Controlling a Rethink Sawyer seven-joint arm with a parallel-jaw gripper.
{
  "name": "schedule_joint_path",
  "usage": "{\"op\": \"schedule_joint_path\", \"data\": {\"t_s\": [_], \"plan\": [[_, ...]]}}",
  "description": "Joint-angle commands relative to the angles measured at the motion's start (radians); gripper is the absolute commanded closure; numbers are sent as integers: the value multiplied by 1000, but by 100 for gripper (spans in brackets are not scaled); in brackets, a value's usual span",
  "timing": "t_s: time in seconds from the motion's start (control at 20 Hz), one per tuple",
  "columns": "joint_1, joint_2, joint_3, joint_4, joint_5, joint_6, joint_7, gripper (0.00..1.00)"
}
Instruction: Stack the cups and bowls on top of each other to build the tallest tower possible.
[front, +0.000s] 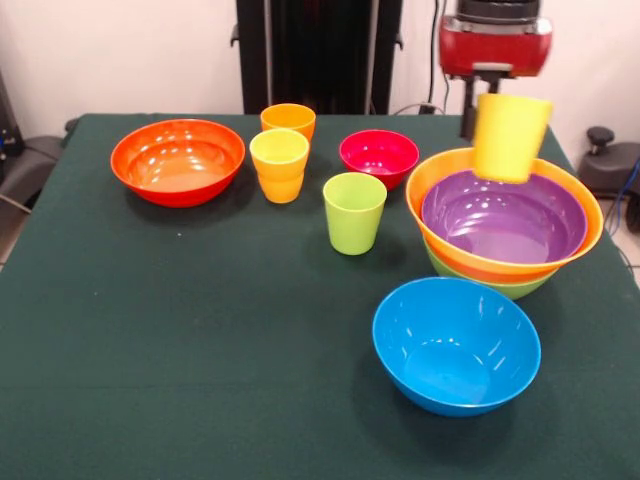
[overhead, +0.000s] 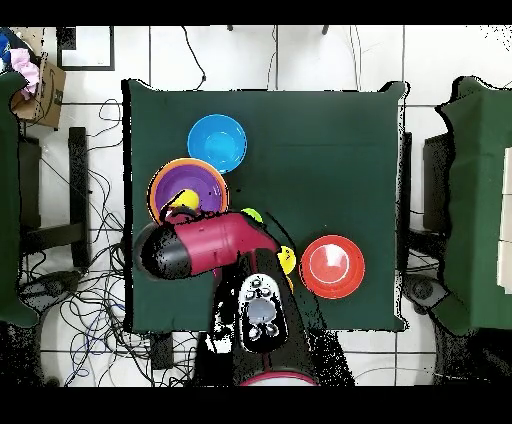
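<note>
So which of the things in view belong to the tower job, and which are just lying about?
Job:
yellow cup held by the gripper over the purple bowl
nested orange bowl and lime green bowl
blue bowl
green cup
yellow-on-orange cups
orange cup
magenta bowl
red-orange bowl

Lying about:
floor cables
cardboard box

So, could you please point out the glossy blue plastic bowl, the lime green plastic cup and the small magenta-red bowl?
Glossy blue plastic bowl (front: 455, 345): front view, on its inner floor.
Lime green plastic cup (front: 354, 222): front view, on its outer wall.
Small magenta-red plastic bowl (front: 378, 153): front view, on its inside.
</note>
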Motion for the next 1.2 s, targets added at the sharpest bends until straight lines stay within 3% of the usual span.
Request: {"op": "schedule_joint_path", "data": {"t_s": [0.05,0.35,1.2], "plan": [[129,122,-104,-51,75,-82,278,100],[183,147,-147,-63,121,-98,287,100],[198,240,-212,-94,143,-189,244,100]]}}
